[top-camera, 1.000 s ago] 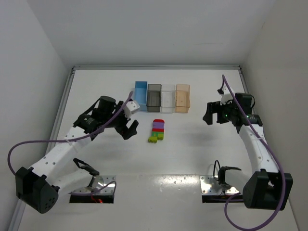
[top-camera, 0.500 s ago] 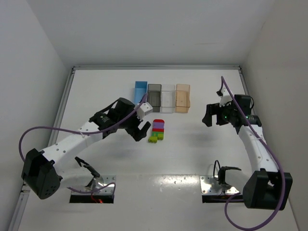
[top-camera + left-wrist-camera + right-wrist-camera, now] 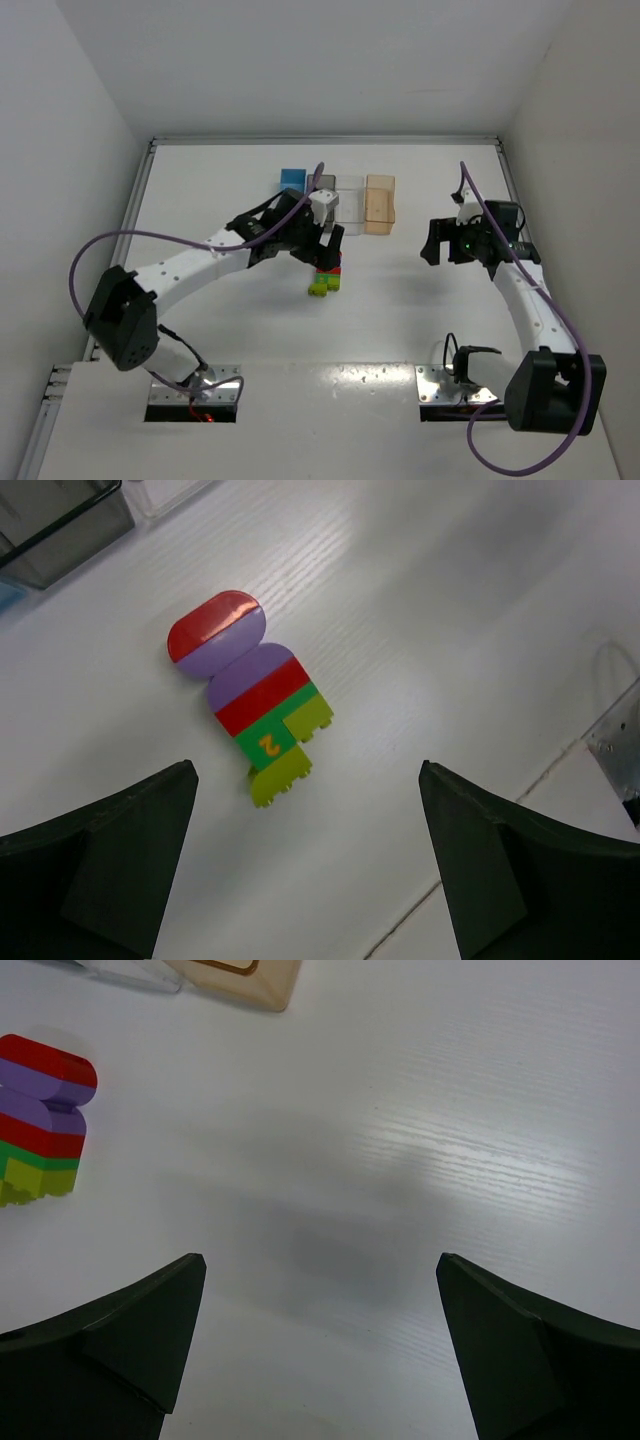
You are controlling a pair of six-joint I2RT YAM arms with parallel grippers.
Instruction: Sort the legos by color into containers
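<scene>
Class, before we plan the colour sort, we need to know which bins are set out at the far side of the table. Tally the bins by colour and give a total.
blue bin: 1
dark grey bin: 1
clear bin: 1
pale orange bin: 1
Total: 4 bins

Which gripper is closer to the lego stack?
Left. The left gripper hovers directly over the lego stack; the right gripper hangs well off to its right.
</scene>
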